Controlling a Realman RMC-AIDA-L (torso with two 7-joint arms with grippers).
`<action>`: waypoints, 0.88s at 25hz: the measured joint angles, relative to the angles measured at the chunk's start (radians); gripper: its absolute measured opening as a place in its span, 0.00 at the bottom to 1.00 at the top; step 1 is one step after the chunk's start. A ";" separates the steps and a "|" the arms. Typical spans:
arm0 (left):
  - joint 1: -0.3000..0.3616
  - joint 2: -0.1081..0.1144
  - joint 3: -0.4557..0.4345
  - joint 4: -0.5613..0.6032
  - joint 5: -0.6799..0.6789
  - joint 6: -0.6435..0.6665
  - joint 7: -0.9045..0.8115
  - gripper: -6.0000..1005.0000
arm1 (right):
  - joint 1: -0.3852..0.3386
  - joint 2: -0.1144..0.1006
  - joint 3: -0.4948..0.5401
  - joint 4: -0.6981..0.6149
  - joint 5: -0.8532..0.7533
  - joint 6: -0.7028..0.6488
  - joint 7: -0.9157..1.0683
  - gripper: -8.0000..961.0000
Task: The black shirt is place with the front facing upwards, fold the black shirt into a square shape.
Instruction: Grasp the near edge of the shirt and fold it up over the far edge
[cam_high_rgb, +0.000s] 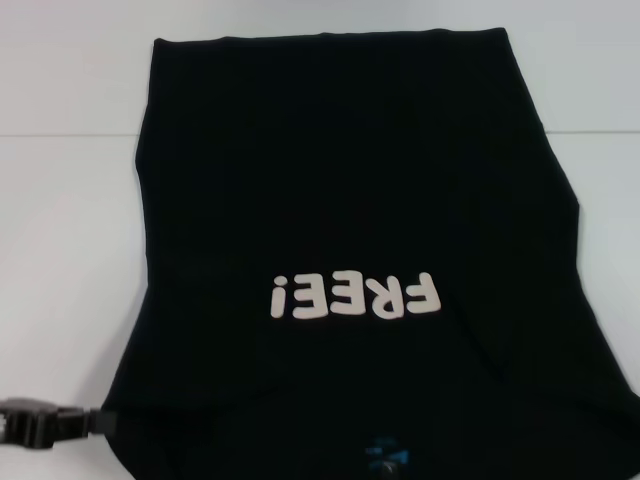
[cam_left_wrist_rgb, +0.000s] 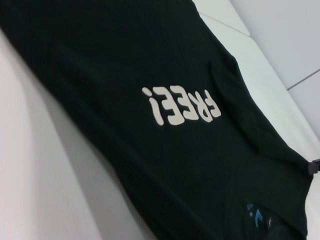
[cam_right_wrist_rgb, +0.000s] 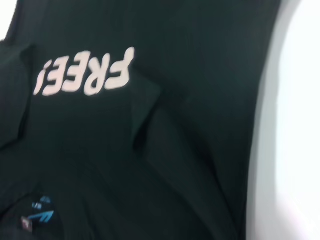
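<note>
Table: white top (cam_high_rgb: 60, 250), bare beyond the pincer on my left side and out past the cloth's far edge.
Black shirt: the black shirt (cam_high_rgb: 340, 180) lies spread front up across the middle of the table, stretching away from the pincer toward the far side, hem farthest off, collar nearest me.
Sleeves: I read both as already tucked in over the body, since the outline is a long panel and a raised pleat (cam_right_wrist_rgb: 145, 115) shows on the right side.
Lettering: the pale "FREE!" print (cam_high_rgb: 355, 296) sits inboard of the pincer and a little farther out, reading upside down to me.
Neck label: the small blue label (cam_high_rgb: 388, 455) is level with the pincer, well inboard, at the near edge.
Left gripper: the left gripper (cam_high_rgb: 30, 425) hangs low at the shirt's near left corner, shut on the cloth.
Right gripper: its fingertips show at the shirt's near right corner, at the edge of the left wrist view.
Step in hand: I judge the lengthwise fold comes next.
Next move: I'd want both near corners lifted together and carried toward the hem.
</note>
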 joint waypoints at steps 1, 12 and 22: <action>0.008 0.000 0.000 -0.008 -0.001 0.003 0.001 0.00 | -0.009 -0.002 0.015 0.000 0.000 -0.004 -0.010 0.07; 0.102 0.008 -0.018 -0.082 -0.041 0.056 0.052 0.00 | -0.089 -0.024 0.143 0.006 -0.007 -0.058 -0.108 0.07; 0.071 0.011 -0.049 -0.130 -0.043 0.063 0.053 0.00 | -0.072 -0.043 0.190 0.011 -0.002 -0.075 -0.108 0.07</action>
